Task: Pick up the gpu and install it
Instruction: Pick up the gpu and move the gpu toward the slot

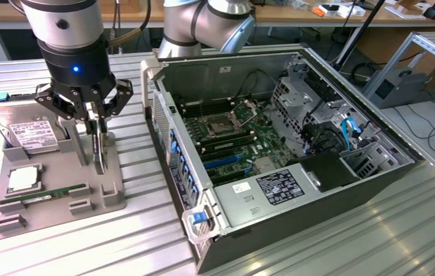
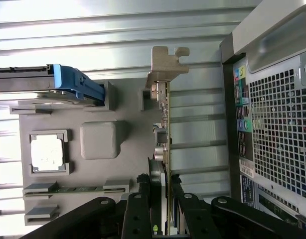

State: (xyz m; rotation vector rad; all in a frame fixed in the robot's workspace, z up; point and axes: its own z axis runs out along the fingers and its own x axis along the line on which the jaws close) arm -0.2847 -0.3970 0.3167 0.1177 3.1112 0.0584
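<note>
Black-fingered, the gripper (image 1: 95, 123) is clamped on the gpu (image 1: 99, 152), which is held edge-on above the grey holder (image 1: 56, 210) beside the opened computer case (image 1: 294, 230).

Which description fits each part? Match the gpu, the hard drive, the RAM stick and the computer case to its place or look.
Column 1:
1 gpu
2 hard drive
3 RAM stick
4 computer case

Column 2:
A lying open, motherboard showing
B thin green strip in the grey holder
C on edge, between the jaws of the gripper
D white label, blue end piece

Pairs: 1-C, 2-D, 3-B, 4-A
</note>
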